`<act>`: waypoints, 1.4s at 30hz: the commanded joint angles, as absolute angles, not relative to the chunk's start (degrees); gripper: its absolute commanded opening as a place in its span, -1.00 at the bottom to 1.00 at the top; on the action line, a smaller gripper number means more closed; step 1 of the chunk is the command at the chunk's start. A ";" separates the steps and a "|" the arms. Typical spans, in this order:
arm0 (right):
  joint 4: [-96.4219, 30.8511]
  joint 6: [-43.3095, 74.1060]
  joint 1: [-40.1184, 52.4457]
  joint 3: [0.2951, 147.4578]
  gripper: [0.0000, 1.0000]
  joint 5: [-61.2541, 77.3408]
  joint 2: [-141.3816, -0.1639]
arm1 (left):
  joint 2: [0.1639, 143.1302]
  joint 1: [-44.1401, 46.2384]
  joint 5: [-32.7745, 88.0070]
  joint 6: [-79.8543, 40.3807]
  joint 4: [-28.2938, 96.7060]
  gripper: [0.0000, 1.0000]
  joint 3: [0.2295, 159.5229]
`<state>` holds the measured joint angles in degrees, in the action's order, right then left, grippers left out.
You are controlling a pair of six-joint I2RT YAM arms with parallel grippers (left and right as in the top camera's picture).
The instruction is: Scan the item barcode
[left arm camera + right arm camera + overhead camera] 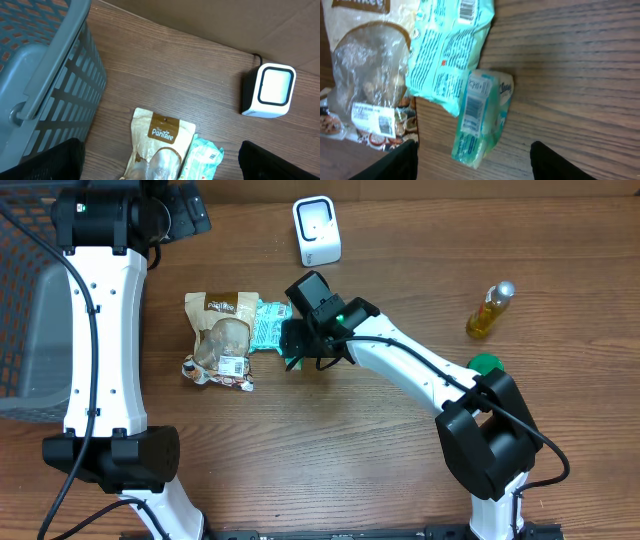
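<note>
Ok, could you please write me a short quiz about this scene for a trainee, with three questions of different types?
1. True or false: the white scanner stands inside the grey basket.
2. Fill the gap: the brown bag carries the printed name ____.
3. In the right wrist view, what lies between the open fingers of the right gripper?
A. the brown bag
B. the small pack with a barcode
C. the yellow bottle

Key: 1 false; 2 PanTree; 3 B.
</note>
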<state>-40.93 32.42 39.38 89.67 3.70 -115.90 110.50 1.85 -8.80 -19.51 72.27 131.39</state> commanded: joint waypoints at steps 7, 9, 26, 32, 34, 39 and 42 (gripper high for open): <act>-39.62 33.69 39.70 89.93 0.41 1.15 -115.59 | 110.15 1.91 -8.95 -19.70 72.20 0.98 132.46; -39.31 33.69 39.79 89.93 0.43 1.15 -116.11 | 110.15 1.91 -8.95 -19.73 72.20 0.99 132.46; -38.11 33.67 40.32 89.95 0.50 1.34 -121.69 | 110.15 1.91 -8.95 -19.73 72.20 0.99 132.46; -37.95 33.67 40.56 89.93 0.21 1.34 -122.83 | 110.15 1.91 -8.95 -19.70 72.20 0.99 132.46; -38.00 33.67 40.56 89.93 0.12 1.32 -122.83 | 110.15 1.91 -8.95 -19.73 72.20 0.99 132.49; -38.13 33.67 40.56 89.95 -0.07 1.32 -122.83 | 110.15 1.91 -8.95 -19.73 72.20 0.99 132.46; -38.50 33.67 40.53 89.95 -0.08 1.28 -122.83 | 110.15 1.91 -8.95 -19.73 72.20 0.99 132.49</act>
<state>-38.41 33.67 40.23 89.65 2.09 -121.95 110.50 1.85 -8.80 -19.51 72.27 131.39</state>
